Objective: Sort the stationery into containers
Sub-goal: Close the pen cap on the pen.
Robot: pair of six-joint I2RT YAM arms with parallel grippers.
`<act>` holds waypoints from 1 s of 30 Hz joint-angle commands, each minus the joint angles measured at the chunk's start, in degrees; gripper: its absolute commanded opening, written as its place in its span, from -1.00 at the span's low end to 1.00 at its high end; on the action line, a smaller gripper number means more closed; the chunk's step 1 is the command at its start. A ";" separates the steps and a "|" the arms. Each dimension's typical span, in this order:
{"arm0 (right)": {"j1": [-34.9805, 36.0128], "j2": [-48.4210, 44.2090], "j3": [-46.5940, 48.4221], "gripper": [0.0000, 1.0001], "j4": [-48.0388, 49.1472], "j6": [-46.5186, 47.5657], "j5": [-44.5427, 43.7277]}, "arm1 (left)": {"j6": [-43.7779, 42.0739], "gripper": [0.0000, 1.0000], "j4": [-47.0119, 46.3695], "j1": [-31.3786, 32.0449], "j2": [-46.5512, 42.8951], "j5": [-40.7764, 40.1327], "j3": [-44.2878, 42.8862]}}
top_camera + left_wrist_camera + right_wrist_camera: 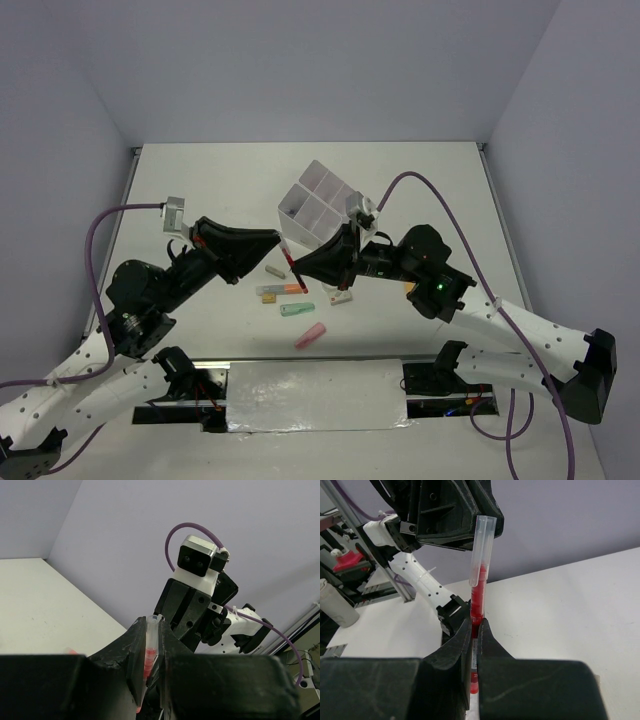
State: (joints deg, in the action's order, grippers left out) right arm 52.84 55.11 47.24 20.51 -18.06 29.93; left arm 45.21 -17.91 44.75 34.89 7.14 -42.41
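Thin red pen with clear cap (479,587), gripped at once by closed left fingers (131,656) and right fingers (455,652), above the worktop (200,190) beside the translucent white six-compartment box (298,203).

Top cam high at rear, down onto table (200,180); wrist cams close-up, opposed, red pen (478,600) prob. in both.

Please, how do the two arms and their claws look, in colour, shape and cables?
Left arm and right arm: white links, black joints. Left claw and right claw: black tapering wedges. A purple cable loops to a white camera box on each wrist. A green light glows on the right arm.
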 commanded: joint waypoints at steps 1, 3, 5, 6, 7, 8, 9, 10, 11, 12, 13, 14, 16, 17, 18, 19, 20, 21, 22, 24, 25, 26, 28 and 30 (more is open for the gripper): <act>-0.19 -0.80 4.26 -1.00 9.20 2.86 0.21 | -0.73 -1.00 7.45 0.34 1.23 1.21 -0.30; -0.19 -0.45 5.22 -1.00 8.06 2.68 0.21 | -1.70 -1.00 7.63 0.34 1.23 1.56 -0.39; -0.19 0.43 6.62 -1.00 4.82 3.03 1.26 | -4.33 -1.00 8.85 0.34 1.49 2.44 -1.79; -0.11 0.70 6.72 -1.00 4.89 3.21 1.44 | -4.86 -1.00 9.47 0.34 1.67 2.70 -2.32; 0.07 0.79 6.46 -1.00 5.15 3.21 1.62 | -5.39 -1.00 10.34 0.34 1.93 2.71 -2.76; -0.10 0.70 6.28 -1.00 4.80 3.21 1.10 | -5.83 -1.00 10.96 0.34 2.11 2.71 -3.11; -0.02 0.52 6.11 -1.00 4.63 3.21 0.57 | -6.18 -1.00 11.32 0.34 2.28 2.97 -3.29; -0.02 0.17 5.84 -1.00 4.97 3.12 0.39 | -6.36 -1.00 11.23 0.34 2.37 3.23 -3.12; -0.02 -0.09 5.58 -1.00 5.24 3.12 0.22 | -6.36 -1.00 10.88 0.34 2.46 3.58 -2.94; 0.07 -0.35 5.49 -1.00 5.67 2.60 -0.40 | -6.28 -1.00 10.45 0.34 2.46 4.02 -2.24; -0.02 -0.53 5.75 -1.00 5.50 2.42 -0.84 | -6.28 -1.00 10.18 0.34 2.37 4.03 -1.97; 0.07 -0.62 5.84 -1.00 5.50 2.33 -1.62 | -6.19 -1.00 10.09 0.34 2.55 4.03 -1.62; -0.02 -0.79 6.37 -1.00 5.59 1.81 -2.42 | -6.45 -1.00 10.00 0.34 2.72 4.38 -1.09; -0.02 -0.71 6.72 -1.00 5.24 1.54 -2.86 | -6.54 -1.00 10.18 0.34 2.90 4.38 -0.83; -0.02 -0.45 7.16 -1.00 4.89 1.02 -2.86 | -6.71 -1.00 10.35 0.34 2.99 4.29 -0.48; 0.07 -0.27 7.86 -1.00 4.80 0.84 -2.86 | -6.71 -1.00 10.27 0.42 3.07 4.12 -0.13; -0.02 -0.01 8.21 -1.00 4.89 0.58 -2.60 | -6.63 -1.00 10.18 0.42 3.25 4.03 0.40; -0.02 0.26 8.39 -1.00 5.24 0.57 -2.51 | -6.11 -1.00 10.18 0.42 3.34 3.76 0.66; -0.02 0.35 8.57 -1.00 5.33 0.75 -2.51 | -5.75 -1.00 9.74 0.51 3.60 3.85 1.01; -0.10 0.43 8.65 -1.00 5.85 1.98 -2.08 | -4.96 -1.00 9.82 0.60 3.78 3.59 1.46; -0.02 0.43 8.48 -1.00 6.29 2.33 -1.64 | -4.70 -1.00 10.09 0.77 3.78 2.80 1.54; -0.02 0.26 8.30 -1.00 6.82 2.94 -1.37 | -4.35 -1.00 10.35 0.78 3.69 2.62 1.63; -0.02 0.43 8.74 -1.00 7.35 2.95 -1.02 | -4.17 -1.00 10.62 0.86 3.78 2.70 1.63; -0.02 0.79 9.70 -1.00 6.74 3.47 -1.10 | -3.73 -1.00 11.05 1.13 4.30 2.79 1.37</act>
State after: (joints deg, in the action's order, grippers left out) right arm 52.84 56.71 49.91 15.11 -16.58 29.32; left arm 40.95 -15.99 44.82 36.47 7.25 -43.33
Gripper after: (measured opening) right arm 0.036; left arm 0.241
